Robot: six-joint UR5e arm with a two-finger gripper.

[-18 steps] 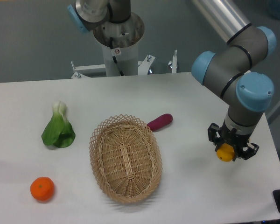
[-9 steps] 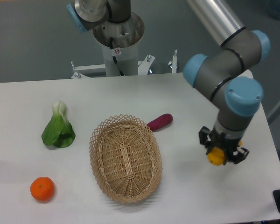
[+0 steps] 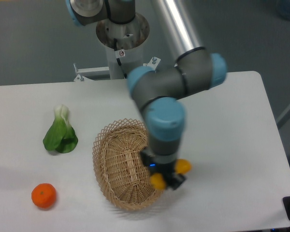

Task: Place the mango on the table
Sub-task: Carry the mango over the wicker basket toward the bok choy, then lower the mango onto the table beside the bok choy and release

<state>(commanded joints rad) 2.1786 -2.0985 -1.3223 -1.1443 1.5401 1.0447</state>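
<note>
My gripper [image 3: 167,177] points down and is shut on the mango [image 3: 183,166], a yellow-orange fruit whose two ends stick out on either side of the black fingers. It hangs over the right rim of the wicker basket [image 3: 118,166], at the front middle of the white table [image 3: 232,121]. The arm's wrist hides the middle of the mango and the basket's right side. I cannot tell how far the mango is above the basket.
A green leafy vegetable [image 3: 60,133] lies at the left. A round orange [image 3: 43,195] sits at the front left. The robot's base column [image 3: 122,43] stands behind the table's far edge. The magenta vegetable is hidden behind the arm.
The arm has swung left with the mango in the gripper, from the table's right side to over the basket's right rim. It now hides the magenta vegetable.
</note>
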